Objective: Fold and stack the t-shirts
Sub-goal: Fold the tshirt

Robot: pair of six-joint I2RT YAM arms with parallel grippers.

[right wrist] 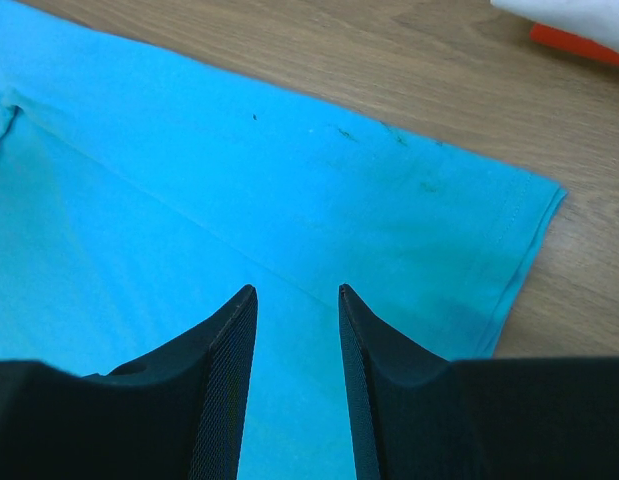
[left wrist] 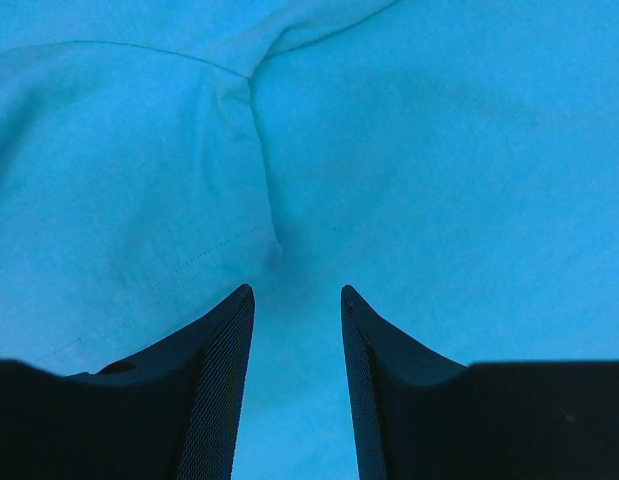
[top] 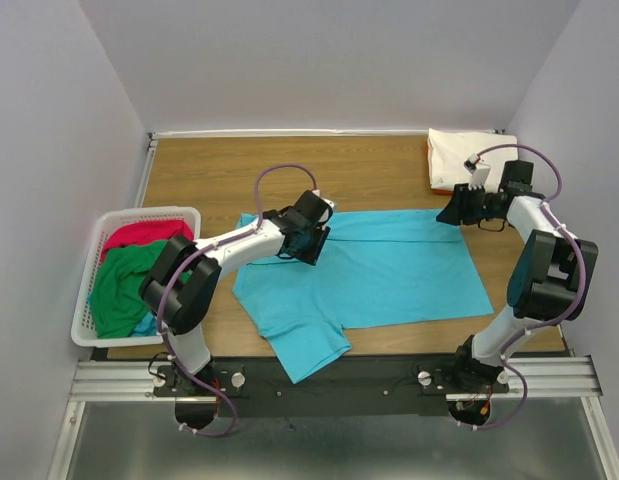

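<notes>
A turquoise t-shirt [top: 389, 265] lies spread on the wooden table, one sleeve pointing to the near edge. My left gripper [top: 311, 243] hovers open over its left part by the sleeve seam [left wrist: 259, 170]; nothing is between the fingers [left wrist: 224, 340]. My right gripper [top: 452, 211] is open above the shirt's far right corner [right wrist: 534, 200], empty. A folded cream-white tee [top: 469, 155] lies on an orange one [top: 444, 186] at the far right; both show in the right wrist view [right wrist: 579, 25]. Red [top: 144, 236] and green [top: 124, 285] tees sit in the basket.
The white lattice basket [top: 89, 290] stands at the table's left edge. Bare wood [top: 219, 180] runs along the back. A metal rail [top: 339, 375] borders the near edge by the arm bases.
</notes>
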